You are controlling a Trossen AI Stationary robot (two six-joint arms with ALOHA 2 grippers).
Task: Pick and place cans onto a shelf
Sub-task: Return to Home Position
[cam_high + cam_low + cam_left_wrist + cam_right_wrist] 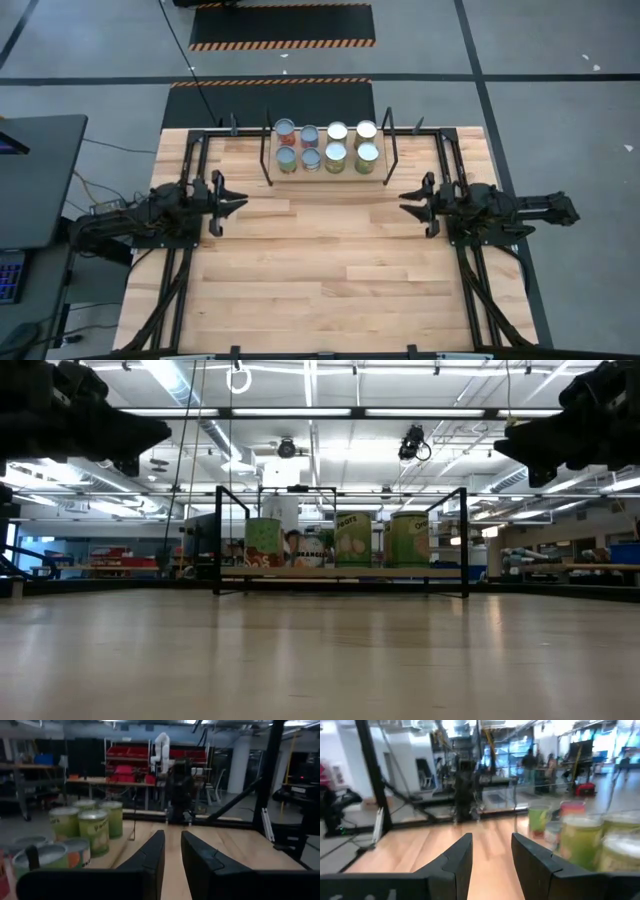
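Several cans (326, 145) stand upright in two rows on the shelf (380, 173), a low light-wood board with black wire frames at both ends, at the middle of the table's far edge. In the low view the cans (350, 540) rest on the board (340, 572). My left gripper (243, 202) hovers level at the table's left side, pointing right, its fingers (155, 851) nearly together and holding nothing. My right gripper (403, 201) hovers at the right side, pointing left, with a plain gap between its fingers (462, 855) and nothing in it. Both stand on the near side of the shelf, apart from it.
Black rails (190, 180) run along the table's left and right edges under each arm. A wide stretch of wooden tabletop (330, 270) lies between the arms and the near edge. A dark desk (40, 170) stands left of the table. People (530, 760) show far off in the room.
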